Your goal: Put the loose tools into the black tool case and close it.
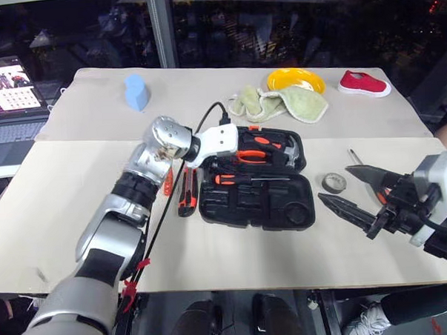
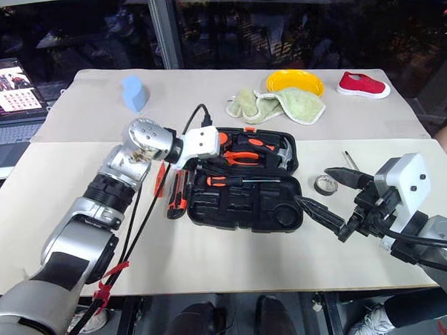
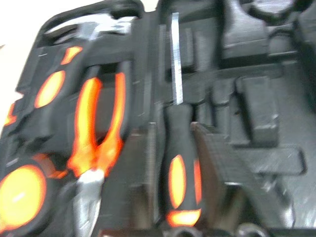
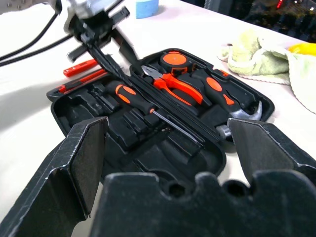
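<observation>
One screwdriver (image 1: 242, 179) lies in the open black tool case (image 1: 256, 204) mid-worktop; my left jaws (image 4: 101, 44) are closing on either side of its handle, right jaws (image 1: 356, 191) apart, and I risk nudging it loose.

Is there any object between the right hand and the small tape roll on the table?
Nothing visible. The open right hand hangs near the tape roll, which lies alone on bare table just right of the black tool case.
</observation>
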Available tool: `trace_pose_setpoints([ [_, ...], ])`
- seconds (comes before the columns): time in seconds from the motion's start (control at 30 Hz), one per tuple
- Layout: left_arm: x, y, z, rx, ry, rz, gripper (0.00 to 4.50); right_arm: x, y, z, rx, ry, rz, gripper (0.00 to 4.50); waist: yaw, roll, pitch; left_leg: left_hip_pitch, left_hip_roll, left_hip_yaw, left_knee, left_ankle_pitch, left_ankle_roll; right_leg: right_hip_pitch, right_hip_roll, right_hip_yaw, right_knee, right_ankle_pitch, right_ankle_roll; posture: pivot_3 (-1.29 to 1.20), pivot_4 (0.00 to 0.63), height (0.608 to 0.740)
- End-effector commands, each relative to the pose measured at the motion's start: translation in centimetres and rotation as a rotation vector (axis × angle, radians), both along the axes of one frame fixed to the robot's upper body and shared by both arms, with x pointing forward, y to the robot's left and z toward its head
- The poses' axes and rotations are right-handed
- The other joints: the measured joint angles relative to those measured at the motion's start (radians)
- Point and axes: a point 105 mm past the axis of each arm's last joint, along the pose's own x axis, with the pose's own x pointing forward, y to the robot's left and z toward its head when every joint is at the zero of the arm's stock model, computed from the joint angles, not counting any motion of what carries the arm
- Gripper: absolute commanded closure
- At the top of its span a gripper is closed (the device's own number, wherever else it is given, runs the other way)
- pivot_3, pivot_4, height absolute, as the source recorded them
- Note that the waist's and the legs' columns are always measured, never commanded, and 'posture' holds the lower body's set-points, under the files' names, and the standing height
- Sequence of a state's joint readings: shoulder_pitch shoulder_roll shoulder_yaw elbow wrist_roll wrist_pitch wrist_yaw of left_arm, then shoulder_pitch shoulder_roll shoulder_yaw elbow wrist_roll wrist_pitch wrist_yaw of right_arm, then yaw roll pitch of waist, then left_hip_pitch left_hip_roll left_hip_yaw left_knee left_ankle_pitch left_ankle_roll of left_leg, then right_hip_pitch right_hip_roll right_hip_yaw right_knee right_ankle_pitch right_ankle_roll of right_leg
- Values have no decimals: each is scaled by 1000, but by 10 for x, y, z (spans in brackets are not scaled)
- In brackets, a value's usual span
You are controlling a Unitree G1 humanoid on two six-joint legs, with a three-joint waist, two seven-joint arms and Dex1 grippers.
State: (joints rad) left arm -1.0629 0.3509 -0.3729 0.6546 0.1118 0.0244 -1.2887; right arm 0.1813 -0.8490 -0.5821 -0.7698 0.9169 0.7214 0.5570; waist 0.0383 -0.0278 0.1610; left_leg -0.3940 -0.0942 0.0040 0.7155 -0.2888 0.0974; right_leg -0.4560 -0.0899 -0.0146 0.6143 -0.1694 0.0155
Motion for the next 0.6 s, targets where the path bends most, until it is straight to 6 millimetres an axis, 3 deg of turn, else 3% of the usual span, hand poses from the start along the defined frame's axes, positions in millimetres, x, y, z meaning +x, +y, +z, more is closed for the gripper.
trace_pose_setpoints([
  [0.03, 2, -5, 10, -14, -37, -12, 4463, -3, 1, 9, -7, -60, -6, 0, 1, 0, 0, 0, 0, 0, 0, 0, 0, 0, 0, 0, 0, 0, 0, 0, 150, 740],
  [0.6, 7, -18, -1, 25, -47, 7, 4463, -3, 3, 8, 6, -56, -7, 0, 2, 0, 0, 0, 0, 0, 0, 0, 0, 0, 0, 0, 0, 0, 0, 0, 150, 740],
])
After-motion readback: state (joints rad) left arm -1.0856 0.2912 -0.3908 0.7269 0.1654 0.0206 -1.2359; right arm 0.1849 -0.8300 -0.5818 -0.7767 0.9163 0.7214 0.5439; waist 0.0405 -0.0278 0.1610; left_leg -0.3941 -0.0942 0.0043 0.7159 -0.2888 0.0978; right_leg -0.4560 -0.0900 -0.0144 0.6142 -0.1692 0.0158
